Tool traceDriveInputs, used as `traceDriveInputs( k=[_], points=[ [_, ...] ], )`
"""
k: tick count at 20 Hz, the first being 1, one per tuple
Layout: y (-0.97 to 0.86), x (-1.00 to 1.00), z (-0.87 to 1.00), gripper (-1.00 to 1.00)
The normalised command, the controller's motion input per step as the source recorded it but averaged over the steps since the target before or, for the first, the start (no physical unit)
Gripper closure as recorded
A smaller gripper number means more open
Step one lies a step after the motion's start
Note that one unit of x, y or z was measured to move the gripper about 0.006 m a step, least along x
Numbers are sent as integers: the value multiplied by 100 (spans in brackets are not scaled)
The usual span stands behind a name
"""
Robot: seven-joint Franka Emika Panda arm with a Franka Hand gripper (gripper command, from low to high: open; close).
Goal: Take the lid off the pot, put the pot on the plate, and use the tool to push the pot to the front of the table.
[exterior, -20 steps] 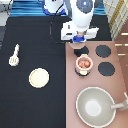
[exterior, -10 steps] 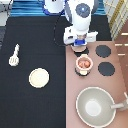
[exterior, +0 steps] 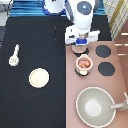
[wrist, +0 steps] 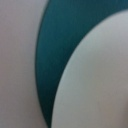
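The pot [exterior: 84, 63] stood uncovered on the brown stove panel [exterior: 95, 80] of the black table [exterior: 35, 105]. The gripper [exterior: 79, 49] hung just above the pot, toward the exterior view's top; whether it was spread or pinching could not be told. The plate [exterior: 39, 78] lay to the exterior view's left of the pot, the tool [exterior: 14, 55] farther left. A grey sink with a tap sat below the pot. The wrist view showed only blurred teal and pale surfaces.

Black table [exterior: 30, 50] fills most of view; blue surface [exterior: 30, 7] beyond its top edge; pale strip [exterior: 2, 30] along its left edge; yellowish panel [exterior: 118, 15] past its top-right corner.
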Motion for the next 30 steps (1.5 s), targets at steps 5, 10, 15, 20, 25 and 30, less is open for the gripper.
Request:
traceDriveInputs(
  k=[5, 10, 15, 20, 25, 30],
  points=[
    [3, 36, 91, -100],
    [-11, 86, 66, -100],
    [-9, 93, 61, -100],
    [-8, 95, 60, -100],
    [-9, 100, 25, -100],
    [-24, 90, -3, -100]
  ],
)
